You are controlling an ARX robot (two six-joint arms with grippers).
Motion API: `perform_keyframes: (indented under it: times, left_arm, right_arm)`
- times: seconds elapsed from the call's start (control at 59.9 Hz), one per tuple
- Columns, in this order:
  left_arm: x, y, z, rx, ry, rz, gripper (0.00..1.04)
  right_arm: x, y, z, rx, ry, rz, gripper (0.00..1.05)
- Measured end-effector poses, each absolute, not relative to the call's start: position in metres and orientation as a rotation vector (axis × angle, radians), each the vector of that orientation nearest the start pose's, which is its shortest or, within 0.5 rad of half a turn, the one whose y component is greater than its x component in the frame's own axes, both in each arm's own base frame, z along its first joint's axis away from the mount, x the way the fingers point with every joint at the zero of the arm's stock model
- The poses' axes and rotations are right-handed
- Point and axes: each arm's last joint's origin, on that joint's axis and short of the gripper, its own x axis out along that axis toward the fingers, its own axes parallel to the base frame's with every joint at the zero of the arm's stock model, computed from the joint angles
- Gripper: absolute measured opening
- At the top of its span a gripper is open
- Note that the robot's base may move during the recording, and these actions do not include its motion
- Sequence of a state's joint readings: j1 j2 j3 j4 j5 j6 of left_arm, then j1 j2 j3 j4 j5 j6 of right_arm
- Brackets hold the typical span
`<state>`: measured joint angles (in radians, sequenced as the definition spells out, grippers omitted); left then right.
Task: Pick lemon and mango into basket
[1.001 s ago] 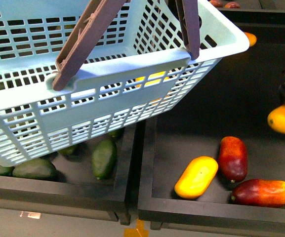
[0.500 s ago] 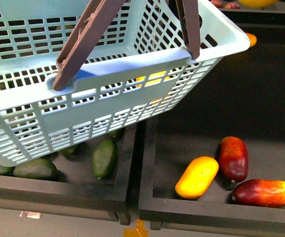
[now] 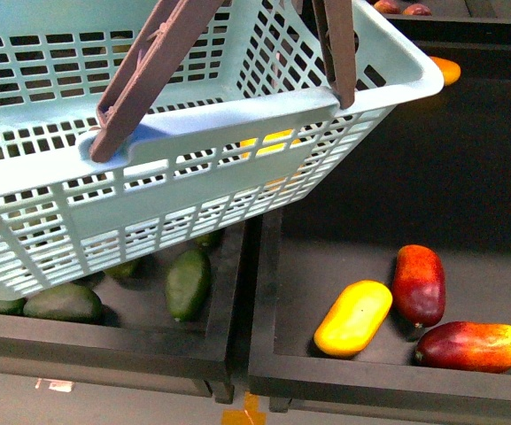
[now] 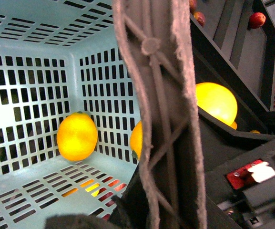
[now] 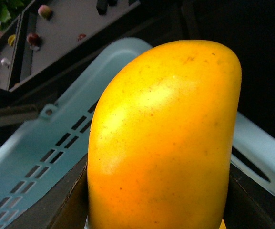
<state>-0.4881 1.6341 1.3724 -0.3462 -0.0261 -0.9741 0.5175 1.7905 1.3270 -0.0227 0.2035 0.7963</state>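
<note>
Mango (image 5: 163, 138) is sitting clamped in right gripper (image 5: 158, 210), long axis pointing straight out of it, hanging right over basket (image 5: 104, 81) rim; drop needs going inward.

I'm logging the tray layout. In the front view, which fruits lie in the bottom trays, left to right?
dark green fruit → second dark green fruit → yellow mango → dark red mango → second dark red mango

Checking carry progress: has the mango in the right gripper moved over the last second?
Yes. The mango rose from above the red mango out of the front view; it's now at the basket rim.
</note>
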Motion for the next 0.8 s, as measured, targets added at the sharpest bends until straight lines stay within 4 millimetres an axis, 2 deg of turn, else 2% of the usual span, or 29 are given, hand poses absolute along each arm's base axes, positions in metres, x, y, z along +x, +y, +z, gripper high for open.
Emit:
perform_keyframes:
  times: [0.067,0.167,0.3,0.45,0.651,0.801]
  left_arm:
    - [0.326,-0.172,0.306,-0.772,0.752,-0.120,0.05]
    - [0.326,-0.172,0.306,-0.771,0.751,-0.119,0.05]
    - [0.326,-0.173,0.305,-0.772,0.758,-0.124,0.05]
    - [0.326,-0.172,0.305,-0.778,0.754,-0.114,0.05]
    - [0.326,-0.172,0.305,-0.773,0.752,-0.114,0.05]
    - [0.326,-0.172,0.305,-0.775,0.756,-0.120,0.05]
  right_arm:
    - [0.359,0.198,0.257,0.599,0.556,0.101,0.85]
    - [0.360,0.196,0.257,0.609,0.555,0.092,0.97]
    - [0.359,0.189,0.257,0.625,0.550,0.078,0.96]
    - [0.351,0.169,0.261,0.630,0.517,0.030,0.96]
    - [0.330,0.123,0.277,0.588,0.409,-0.095,0.96]
    - [0.307,0.088,0.272,0.509,0.386,-0.210,0.96]
